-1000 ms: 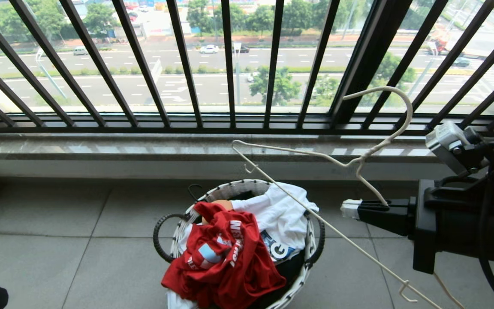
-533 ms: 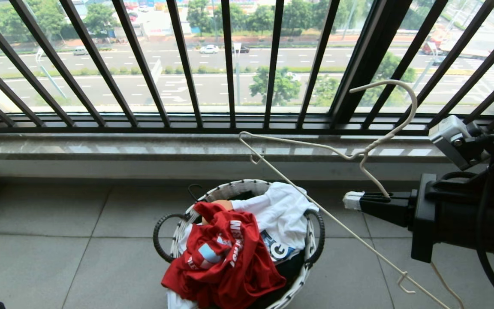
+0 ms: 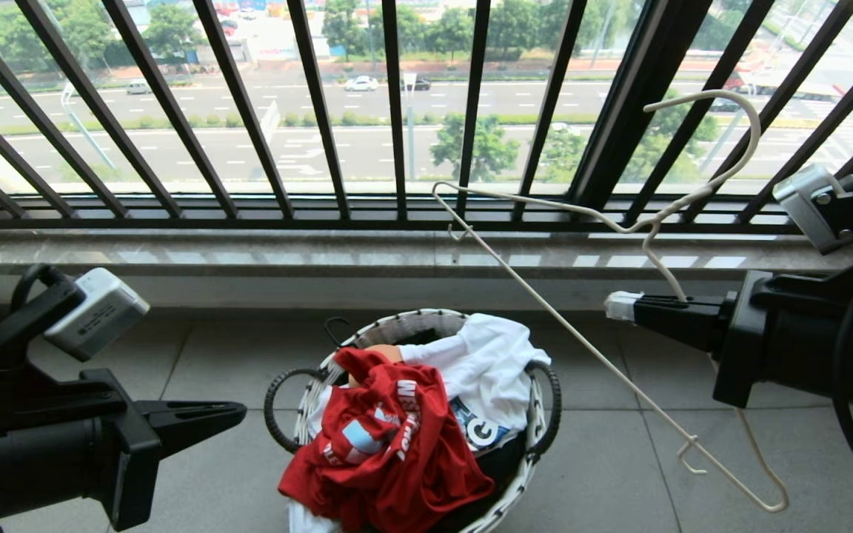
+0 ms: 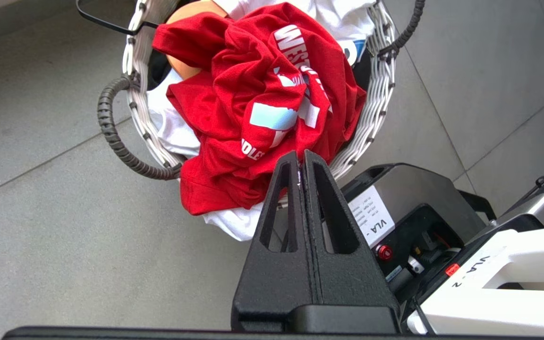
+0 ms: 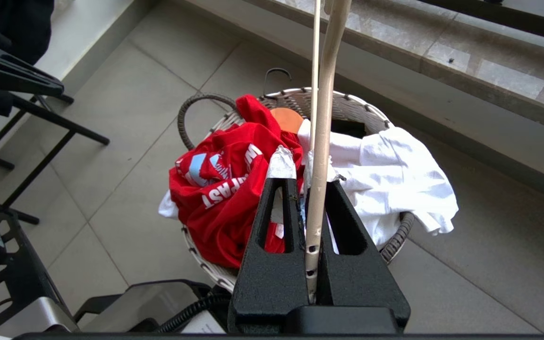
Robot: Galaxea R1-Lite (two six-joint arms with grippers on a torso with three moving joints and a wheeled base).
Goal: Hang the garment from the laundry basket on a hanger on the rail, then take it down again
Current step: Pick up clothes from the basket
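A: Now, the head view: what differs from a second ago?

B: The left gripper (image 3: 238, 409) has come into sight at the lower left, where only a dark edge showed before. The right gripper (image 3: 619, 305) has risen slightly, carrying the thin cream-white wire hanger (image 3: 545, 303) higher against the black vertical-barred window railing (image 3: 397, 111). The basket contents are unchanged.

A: Pose of the arms?

B: Both lie roughly level, pointing inward. The left fingers are pressed together on nothing, short of the small round laundry basket with white rim and dark handles (image 3: 412, 326). The right fingers pinch the hanger's shoulder wire just below the neck, hook uppermost.

A: The task's garment?

B: The crumpled red T-shirt with white print (image 3: 389, 451) lies atop the basket, draped over its near rim, beside a white garment (image 3: 489, 370).

A: Left wrist view?

B: Closed fingertips (image 4: 302, 158) hover above the red shirt's (image 4: 262, 108) near edge. The robot's base (image 4: 395, 208) is alongside.

A: Right wrist view?

B: The hanger wire (image 5: 321, 141) runs up from between the clamped fingers, crossing in front of the basket (image 5: 347, 106). Black frame legs (image 5: 40, 118) stand on the grey tiled floor (image 5: 135, 71).
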